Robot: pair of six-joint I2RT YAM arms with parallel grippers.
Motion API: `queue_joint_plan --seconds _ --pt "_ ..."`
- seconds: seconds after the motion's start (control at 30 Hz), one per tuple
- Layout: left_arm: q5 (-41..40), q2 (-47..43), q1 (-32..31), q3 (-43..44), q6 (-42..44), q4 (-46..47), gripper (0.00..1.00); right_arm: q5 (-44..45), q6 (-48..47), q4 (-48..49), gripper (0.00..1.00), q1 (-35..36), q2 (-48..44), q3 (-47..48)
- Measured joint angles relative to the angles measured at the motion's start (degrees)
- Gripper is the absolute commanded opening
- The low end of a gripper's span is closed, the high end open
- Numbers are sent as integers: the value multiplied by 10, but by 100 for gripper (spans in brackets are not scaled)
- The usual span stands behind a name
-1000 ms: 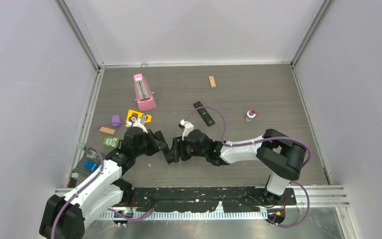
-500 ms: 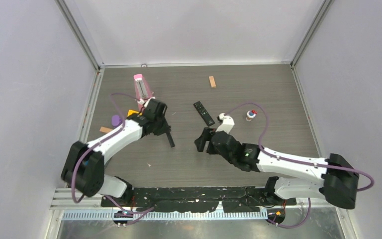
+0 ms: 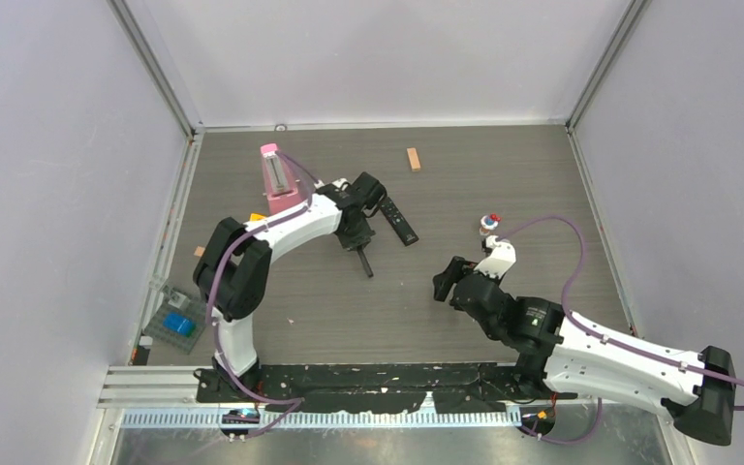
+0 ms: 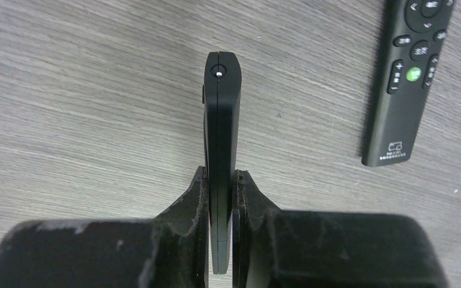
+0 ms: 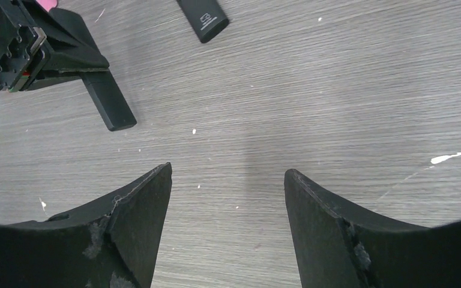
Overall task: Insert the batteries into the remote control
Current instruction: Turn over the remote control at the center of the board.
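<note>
My left gripper (image 3: 358, 238) is shut on a slim black remote (image 3: 366, 264), held edge-on just above the table; in the left wrist view the pads (image 4: 198, 195) clamp the remote (image 4: 221, 114) on both flat sides, gripper (image 4: 221, 183). A second black remote (image 3: 397, 220) with buttons lies flat just right of it, also in the left wrist view (image 4: 409, 84). My right gripper (image 3: 444, 283) is open and empty over bare table, gripper (image 5: 228, 180), facing the held remote (image 5: 105, 102). No batteries show in any view.
A pink metronome (image 3: 277, 180) stands at the back left. A tan block (image 3: 413, 159) lies at the back. A small bottle (image 3: 487, 224) stands right of the remotes. A clear tray with a blue item (image 3: 176, 323) sits at the near left edge.
The two grippers were together at the black remote near the centre. My left arm has carried it away to the back, beside the flat remote. My right gripper let go and pulled back right.
</note>
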Motion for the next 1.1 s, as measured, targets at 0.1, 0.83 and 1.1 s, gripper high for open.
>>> queue_joint_plan --seconds 0.1,0.83,1.1 --pt "-2 21 -1 16 -27 -17 12 10 5 -21 73 0 -14 -2" --pt "-1 94 -12 117 -63 -61 80 8 14 -67 73 0 -63 -14" --pt "0 87 -27 118 -62 -57 62 7 17 -72 73 0 -65 -16"
